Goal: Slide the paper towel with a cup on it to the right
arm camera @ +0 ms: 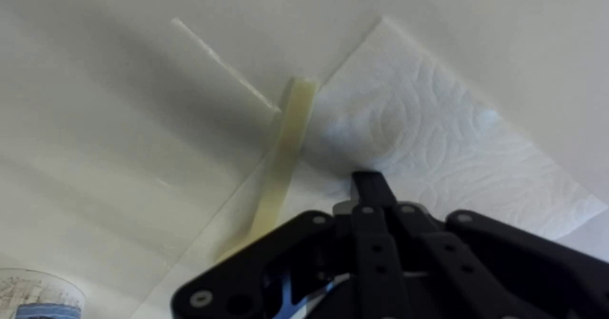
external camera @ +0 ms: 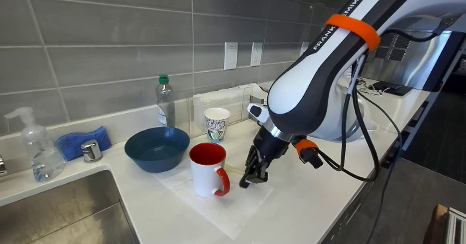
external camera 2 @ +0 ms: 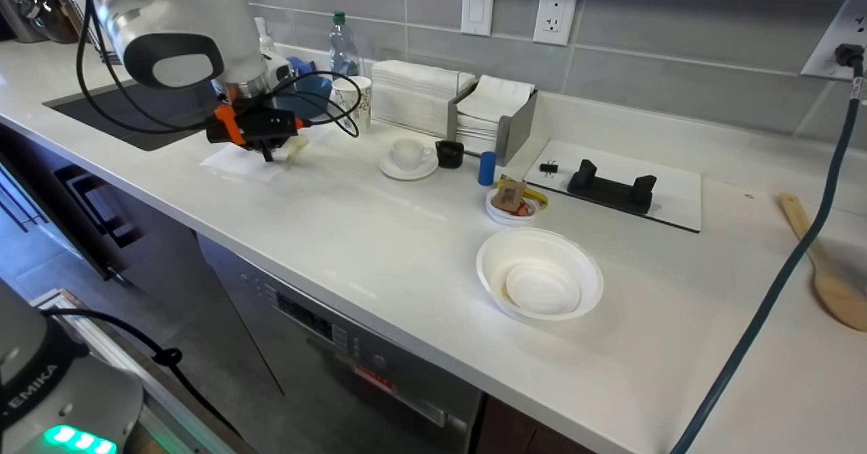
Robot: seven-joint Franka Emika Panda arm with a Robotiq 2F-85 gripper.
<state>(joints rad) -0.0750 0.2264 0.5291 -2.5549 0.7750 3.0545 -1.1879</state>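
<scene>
Here, end effector (arm camera: 370, 180) closed, low over paper towel (arm camera: 452, 157) (contact unclear), beside mug (external camera: 206, 178).

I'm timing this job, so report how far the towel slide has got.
Done: the red-handled mug stands upright on the paper towel. In hand: the fingers, which look closed, are low over the towel beside the mug; contact is unclear. Left: probably the rightward slide; one moment cannot show any progress.

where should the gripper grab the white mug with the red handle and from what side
Likely best on the outer bar of the red handle, coming from the side where the gripper is: in an exterior view the loop juts toward it. The mug stands upright on the paper towel, so that slim bar looks easiest to pinch.
</scene>
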